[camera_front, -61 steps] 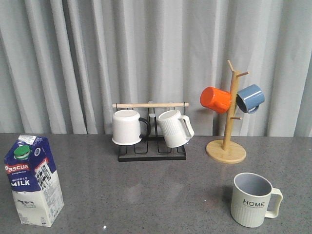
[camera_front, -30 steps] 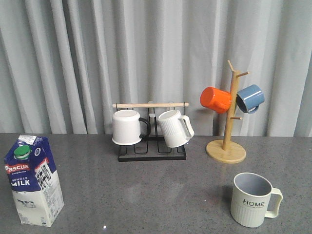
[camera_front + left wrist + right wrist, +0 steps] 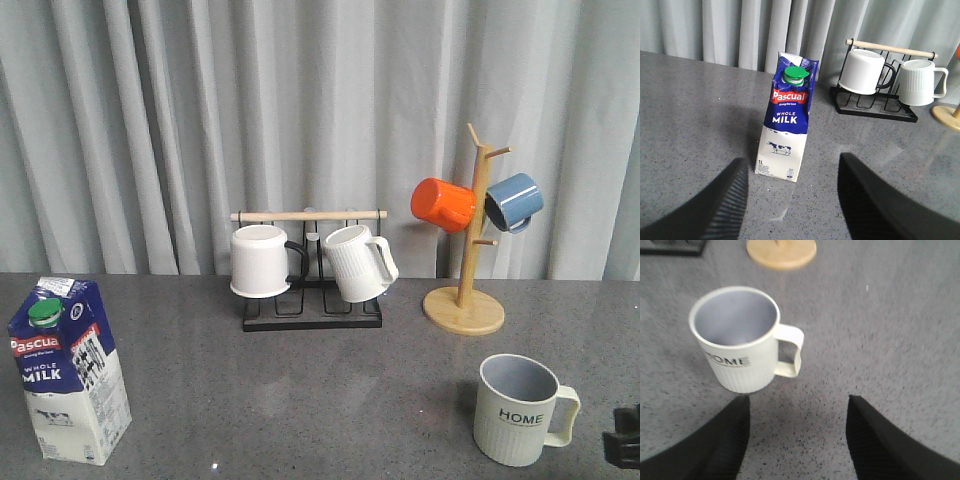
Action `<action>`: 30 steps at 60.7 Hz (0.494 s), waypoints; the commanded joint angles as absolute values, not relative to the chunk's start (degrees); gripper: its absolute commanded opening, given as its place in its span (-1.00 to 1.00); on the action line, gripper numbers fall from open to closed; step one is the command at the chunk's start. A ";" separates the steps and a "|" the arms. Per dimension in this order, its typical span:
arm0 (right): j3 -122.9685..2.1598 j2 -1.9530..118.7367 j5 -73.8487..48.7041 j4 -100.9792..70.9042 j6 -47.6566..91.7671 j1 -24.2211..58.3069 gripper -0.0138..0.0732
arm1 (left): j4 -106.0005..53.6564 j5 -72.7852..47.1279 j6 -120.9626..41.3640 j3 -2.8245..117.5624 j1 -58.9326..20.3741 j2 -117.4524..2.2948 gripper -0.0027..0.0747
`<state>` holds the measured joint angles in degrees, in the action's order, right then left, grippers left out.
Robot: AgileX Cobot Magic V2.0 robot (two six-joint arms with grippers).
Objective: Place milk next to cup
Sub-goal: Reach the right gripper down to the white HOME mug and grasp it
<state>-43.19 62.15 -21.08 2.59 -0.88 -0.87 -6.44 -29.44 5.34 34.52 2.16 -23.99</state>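
The milk (image 3: 68, 368) is a tall blue and white carton with a green cap, upright at the table's front left; it also shows in the left wrist view (image 3: 787, 122). The cup (image 3: 517, 408), a cream ribbed mug marked "HOME", stands at the front right, handle to the right; it also shows in the right wrist view (image 3: 742, 340). My left gripper (image 3: 792, 172) is open and empty, short of the milk. My right gripper (image 3: 797, 410) is open and empty, just short of the cup; a dark part of it shows at the front view's right edge (image 3: 624, 447).
A black rack (image 3: 312, 312) with a wooden bar holds a plain white mug (image 3: 259, 261) and a white ribbed mug (image 3: 356, 262) at the back centre. A wooden mug tree (image 3: 465, 308) with an orange mug (image 3: 442, 204) and a blue mug (image 3: 514, 202) stands at the back right. Grey curtains hang behind.
A dark part of my right gripper has come into the front view at the lower right edge. The milk and the cup have not moved.
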 commanded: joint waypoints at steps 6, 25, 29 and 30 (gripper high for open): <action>-44.74 69.53 -14.59 1.77 -1.82 -1.54 0.26 | -7.02 -25.72 5.40 36.33 2.21 -24.88 0.10; -44.74 78.70 -5.35 2.82 -1.47 -2.15 0.26 | -6.97 -26.24 5.40 36.33 2.21 -24.88 0.10; -44.74 79.77 -3.72 3.33 -1.41 -2.15 0.26 | -6.97 -26.29 5.40 36.33 2.21 -24.88 0.10; -44.74 79.92 -3.46 3.33 -1.41 -2.15 0.26 | -6.97 -26.29 5.40 36.33 2.21 -24.88 0.10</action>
<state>-43.19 80.20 -9.41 2.19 -1.84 -1.69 -6.44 -29.84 5.34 34.52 2.16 -23.99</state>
